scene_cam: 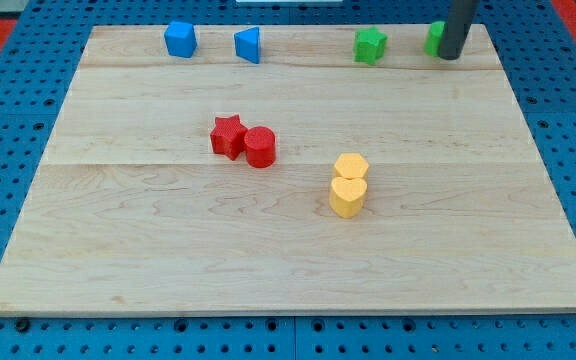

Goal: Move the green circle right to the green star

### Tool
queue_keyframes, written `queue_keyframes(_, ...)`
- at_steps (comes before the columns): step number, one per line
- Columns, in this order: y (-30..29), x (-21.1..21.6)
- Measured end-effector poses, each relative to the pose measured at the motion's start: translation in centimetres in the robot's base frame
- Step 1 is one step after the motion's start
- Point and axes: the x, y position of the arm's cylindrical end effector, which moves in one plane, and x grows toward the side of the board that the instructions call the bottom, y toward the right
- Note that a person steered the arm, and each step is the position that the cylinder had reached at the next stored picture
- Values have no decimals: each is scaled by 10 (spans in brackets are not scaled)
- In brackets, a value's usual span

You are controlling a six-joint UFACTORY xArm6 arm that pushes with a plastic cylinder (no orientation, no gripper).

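The green star (370,45) sits near the view's top edge of the wooden board (148,250), right of centre. The green circle (434,38) is further to the view's right, at the top right corner, partly hidden behind my rod. My tip (450,56) rests right against the green circle's right side. A gap of bare wood separates the green circle from the green star.
A blue block (180,39) and a blue triangle (249,44) lie at the view's top left. A red star (227,136) touches a red cylinder (260,147) mid-board. A yellow hexagon (351,167) touches a yellow heart (347,197) below it.
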Motion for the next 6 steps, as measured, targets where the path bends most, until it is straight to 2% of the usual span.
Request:
queue_keyframes(1,23,32)
queue_keyframes(2,53,2)
queue_keyframes(3,48,-54)
queue_keyframes(5,-25,-54)
queue_keyframes(6,-18,-54)
